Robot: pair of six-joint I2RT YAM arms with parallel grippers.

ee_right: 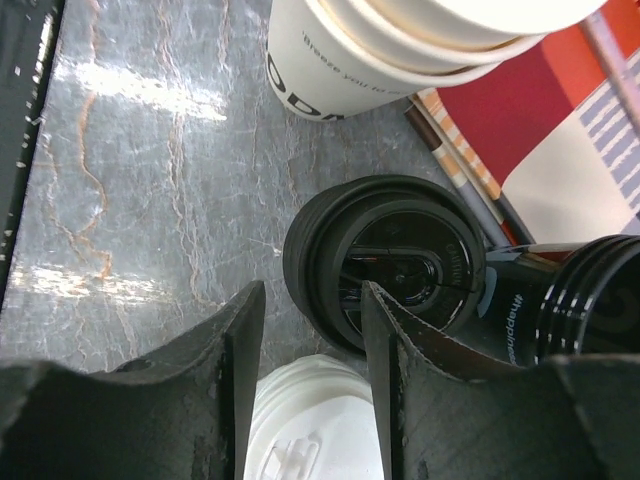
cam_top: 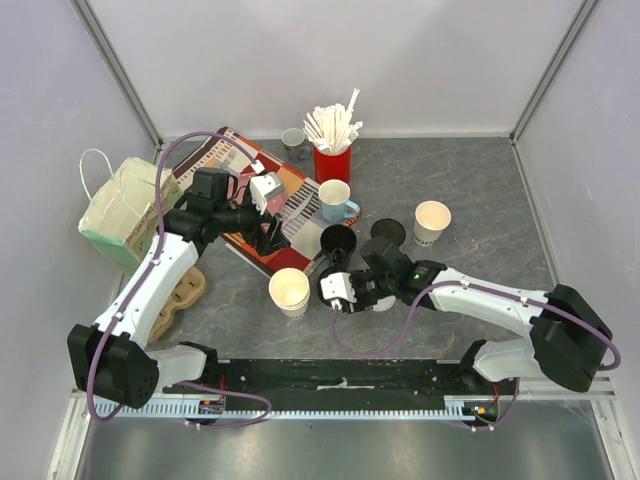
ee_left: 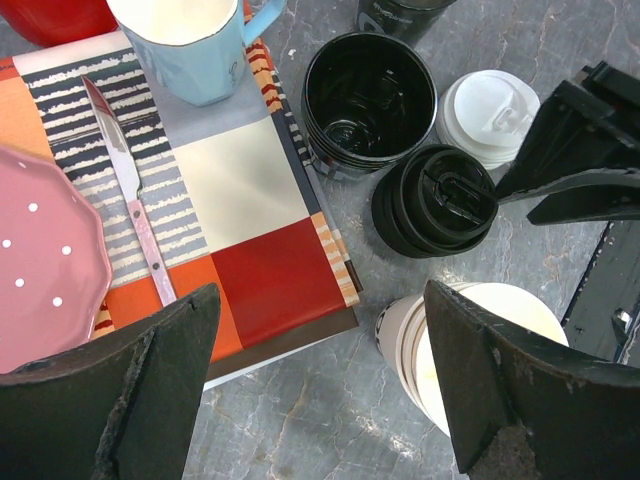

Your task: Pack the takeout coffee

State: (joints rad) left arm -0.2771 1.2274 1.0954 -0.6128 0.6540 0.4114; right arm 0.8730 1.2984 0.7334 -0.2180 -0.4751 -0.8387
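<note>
The takeout coffee shows from above as two stacks of round lids close together on the grey worktop (cam_top: 480, 170): one black stack (ee_left: 435, 200) and one white stack (ee_left: 487, 115), just off the corner of the striped placemat (ee_left: 250, 190). What sits under them I cannot make out. The right arm (cam_top: 480, 295) is stretched low over the pair. Its jaws are parted with a clear gap and pinch nothing, the black stack's rim is straight ahead of them, and the white stack shows below the gap. Next to the lids stand one nested stack of black paper cups, another dark cup (ee_left: 400, 12) with lettering just beyond it, and one nested stack of paper cups (cam_top: 289, 290). The left arm (cam_top: 160, 275) hangs over the placemat's edge, jaws spread wide and holding nothing. On the placemat lie one light-blue mug (ee_left: 195, 45), one knife (ee_left: 125, 190) and one pink plate (ee_left: 45, 260). Farther back stand one red holder (cam_top: 332, 162) full of white sticks and one small cup (cam_top: 293, 140). A single paper cup (cam_top: 432, 220) stands off to the right, and one pale bag (cam_top: 120, 210) sits by the left wall.
</note>
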